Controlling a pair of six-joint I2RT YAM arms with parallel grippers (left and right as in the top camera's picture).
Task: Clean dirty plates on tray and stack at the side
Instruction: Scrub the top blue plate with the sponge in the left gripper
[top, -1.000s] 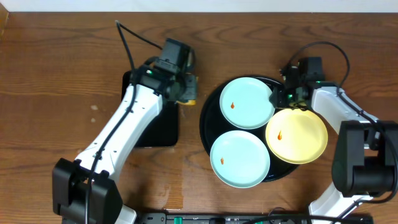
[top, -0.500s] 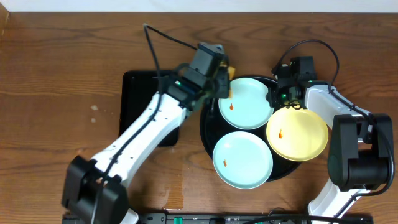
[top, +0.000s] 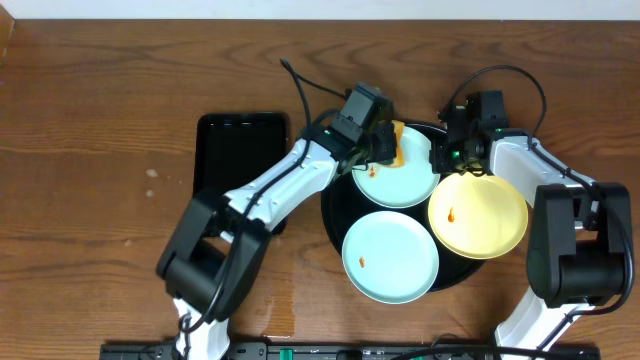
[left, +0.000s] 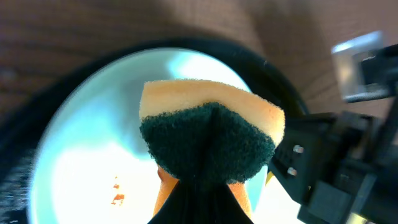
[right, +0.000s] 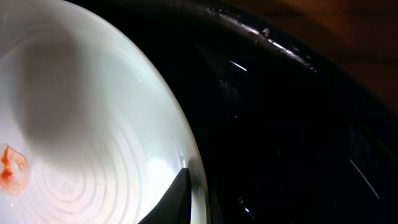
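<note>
The round black tray (top: 334, 208) holds three plates. My left gripper (top: 385, 148) is shut on a yellow sponge with a dark green pad (left: 211, 134), holding it over the upper mint plate (top: 410, 182). That plate (left: 93, 124) has an orange-red spot at its lower left. The lower mint plate (top: 390, 255) and the yellow plate (top: 485, 220) each have a spot too. My right gripper (top: 458, 160) is at the upper mint plate's right rim. One finger (right: 183, 186) lies on the rim of that plate (right: 81, 124); the other finger is hidden.
A smaller rectangular black tray (top: 235, 150) lies left of the round tray, partly under my left arm. Brown wood tabletop (top: 100, 200) stretches to the left. The tray's glossy floor and rim (right: 280, 124) fill the right of the right wrist view.
My left arm has swung right, from above the rectangular tray to over the upper mint plate, carrying the sponge. My right gripper has barely moved.
</note>
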